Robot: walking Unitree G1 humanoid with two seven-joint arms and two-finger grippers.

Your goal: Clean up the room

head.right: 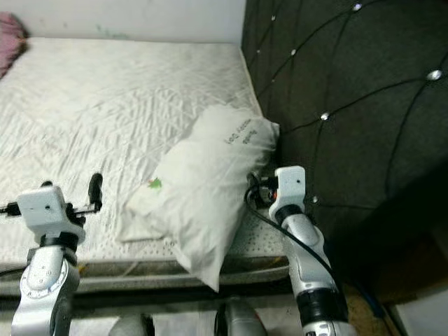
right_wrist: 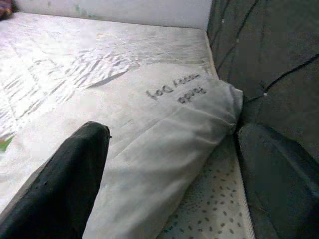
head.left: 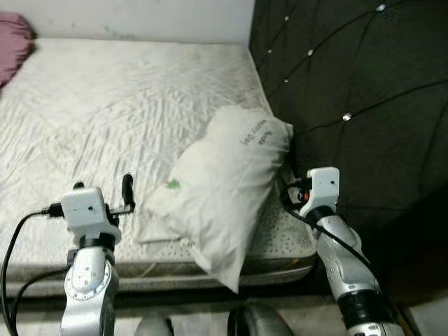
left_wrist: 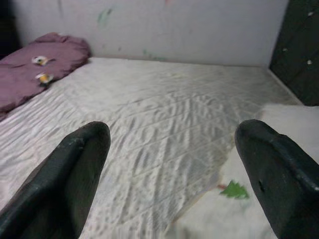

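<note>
White quilted mattress [head.left: 105, 112] spreads before us in the left eye view, with a white pillow [head.left: 224, 189] lying slantwise near its right edge, one end up against the dark tufted headboard [head.left: 350, 105] and the other end hanging over the front edge of the mattress. Our left gripper [head.left: 128, 192] hovers above the mattress just left of the pillow, and our right gripper [head.left: 290, 192] hovers beside the pillow's right side, next to the headboard. From the right eye view we also catch a mauve blanket [head.right: 10, 35] at the far left corner. Through the left wrist view our fingers [left_wrist: 75, 174] stand wide apart over the bare mattress, a small green mark on the pillow between them. Through the right wrist view our fingers [right_wrist: 65, 184] gape wide too, one lying over the pillow, holding nothing.
</note>
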